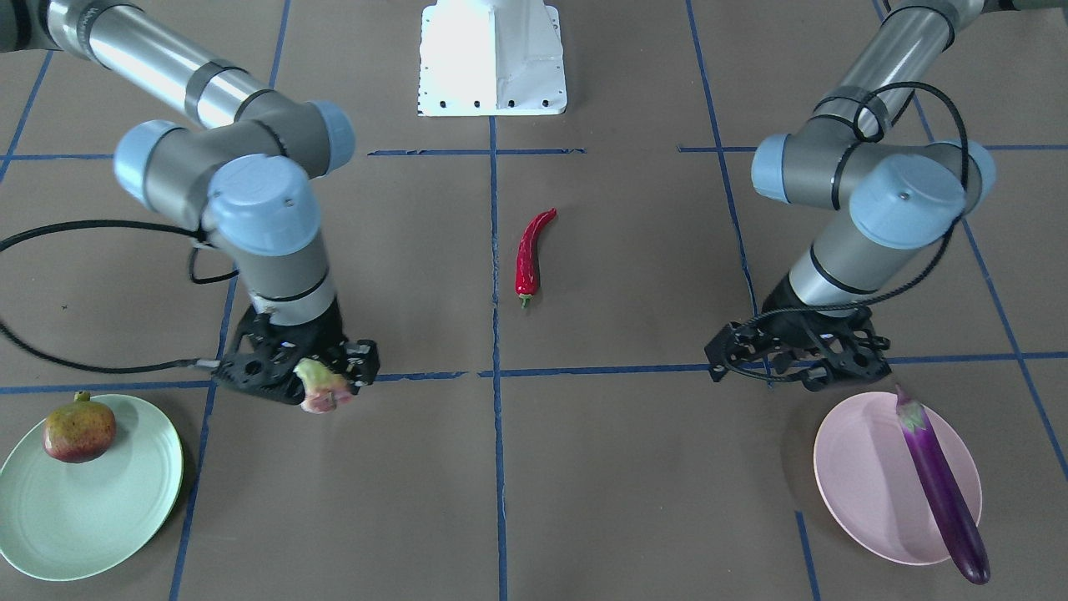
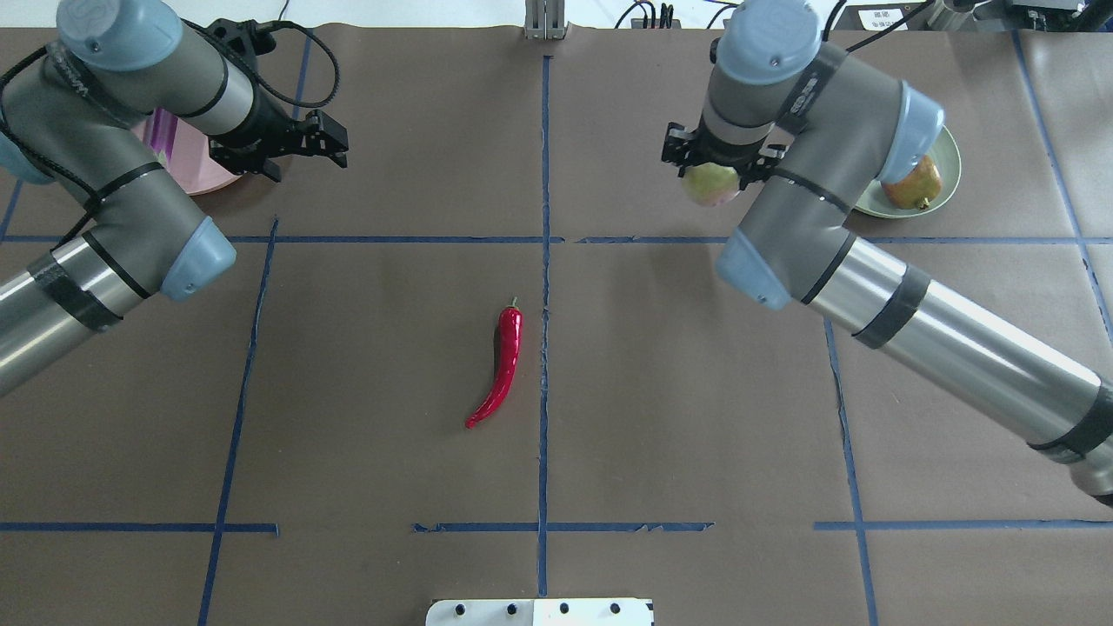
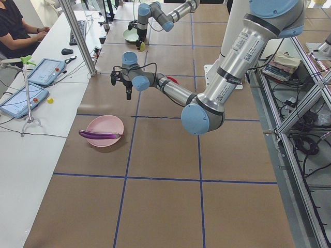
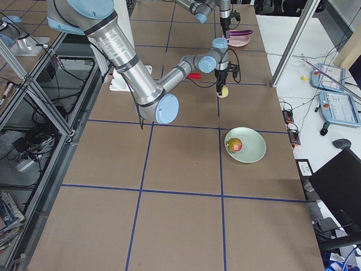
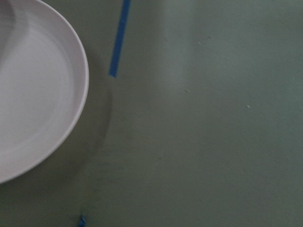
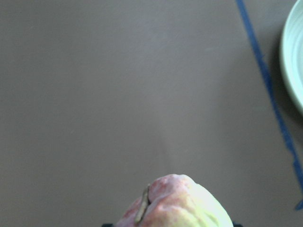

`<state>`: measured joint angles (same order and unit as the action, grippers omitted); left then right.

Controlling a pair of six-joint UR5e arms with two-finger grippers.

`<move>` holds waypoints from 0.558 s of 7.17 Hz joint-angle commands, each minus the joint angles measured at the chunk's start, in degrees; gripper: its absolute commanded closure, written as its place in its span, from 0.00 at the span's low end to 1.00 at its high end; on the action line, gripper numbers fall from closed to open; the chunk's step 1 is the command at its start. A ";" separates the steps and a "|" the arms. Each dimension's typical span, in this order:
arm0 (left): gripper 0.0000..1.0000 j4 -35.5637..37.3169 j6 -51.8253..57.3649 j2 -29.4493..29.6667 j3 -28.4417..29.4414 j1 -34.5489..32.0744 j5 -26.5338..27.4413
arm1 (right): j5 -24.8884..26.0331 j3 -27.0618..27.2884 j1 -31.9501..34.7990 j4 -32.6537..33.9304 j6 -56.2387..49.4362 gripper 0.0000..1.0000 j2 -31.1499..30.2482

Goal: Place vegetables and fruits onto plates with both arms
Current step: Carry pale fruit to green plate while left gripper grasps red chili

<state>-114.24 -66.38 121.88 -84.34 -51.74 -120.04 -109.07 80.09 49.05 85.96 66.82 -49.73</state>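
My right gripper (image 1: 310, 377) is shut on the pale yellow-green fruit (image 1: 324, 392) and holds it above the table, to the side of the mint green plate (image 1: 92, 517). The pomegranate (image 1: 79, 430) sits on that plate. The fruit fills the bottom of the right wrist view (image 6: 175, 201). My left gripper (image 1: 797, 367) is open and empty, just behind the pink plate (image 1: 868, 484). The purple eggplant (image 1: 939, 484) lies across that plate, its tip over the rim. The red chili pepper (image 1: 530, 255) lies on the table's middle, between the arms.
The white base block (image 1: 492, 58) stands at the robot's side of the table. Blue tape lines cross the brown table. An operator sits at a side desk (image 3: 20, 26) with tablets beyond the table's far edge.
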 commanded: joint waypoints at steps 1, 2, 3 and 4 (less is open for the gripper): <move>0.00 0.33 -5.31 0.55 -6.08 5.92 1.47 | -1.76 -12.52 8.22 -8.28 -9.06 0.98 -0.28; 0.00 0.25 -6.12 2.03 -6.10 7.69 2.00 | -1.67 -17.72 9.91 -12.79 -9.43 0.99 -0.19; 0.00 0.25 -6.04 2.74 -6.10 9.10 2.26 | 0.42 -18.73 10.71 -12.93 -11.17 0.99 0.16; 0.00 0.34 -6.04 2.92 -6.01 12.95 4.62 | 3.05 -20.13 11.41 -12.93 -12.49 0.98 0.16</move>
<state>-113.97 -72.23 124.24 -90.28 -42.57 -117.41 -108.75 62.35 59.26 73.92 56.16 -49.71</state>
